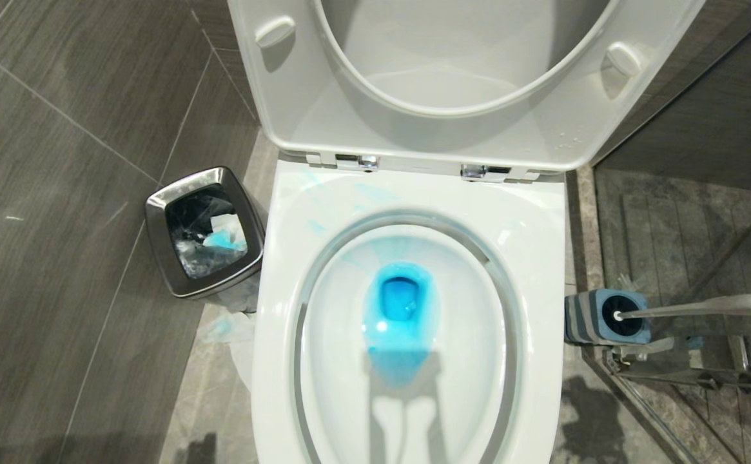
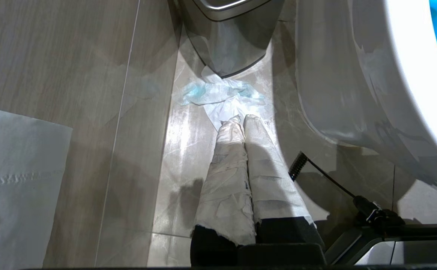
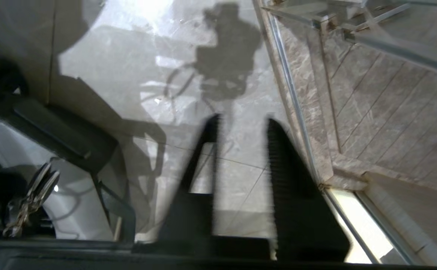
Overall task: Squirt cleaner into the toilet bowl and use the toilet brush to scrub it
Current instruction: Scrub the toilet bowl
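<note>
Toilet bowl (image 1: 407,361) white glossy ceramic, oval, seat and lid raised upright against the back. Cleaner (image 1: 399,303) bright blue, pooled in the water at the bowl's centre, pale blue streaks fanning up the inner wall and on the rear rim. Toilet brush (image 1: 697,307) with slim white handle, rounded tip, standing in a grey-and-blue striped holder on the floor just right of the bowl.

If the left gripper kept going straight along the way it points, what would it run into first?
Most likely the blue-stained tissue lying on the floor tiles just ahead of the left gripper, whose wrapped fingers are shut. The steel bin stands just behind it; depth is hard to judge.
</note>
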